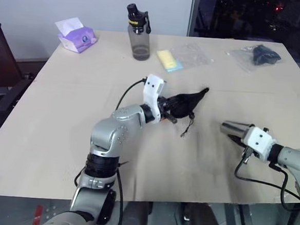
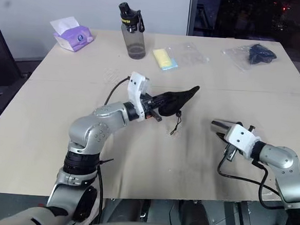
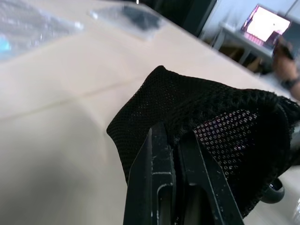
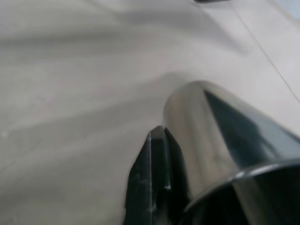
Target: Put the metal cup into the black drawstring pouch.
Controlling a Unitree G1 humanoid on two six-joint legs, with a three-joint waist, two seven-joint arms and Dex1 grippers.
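The black drawstring pouch (image 1: 186, 104) hangs lifted above the middle of the table, its mesh fabric (image 3: 211, 117) pinched at one edge by my left gripper (image 1: 169, 113), which is shut on it. Its thin cord (image 1: 189, 126) dangles toward the tabletop. The metal cup (image 1: 233, 128), shiny and tapered, lies tipped on its side at the front right, closed end pointing toward the pouch. My right gripper (image 1: 239, 140) is shut on its rim. One black finger (image 4: 154, 178) presses the outside of the cup wall (image 4: 211, 140); the other finger is hidden.
A grey bottle with a black cap (image 1: 139, 34) stands at the back. A purple tissue pack (image 1: 75, 35) lies back left, a yellow item in clear plastic (image 1: 170, 60) back centre, a dark item in a clear bag (image 1: 259, 54) back right. The table's front edge (image 1: 185, 201) is close.
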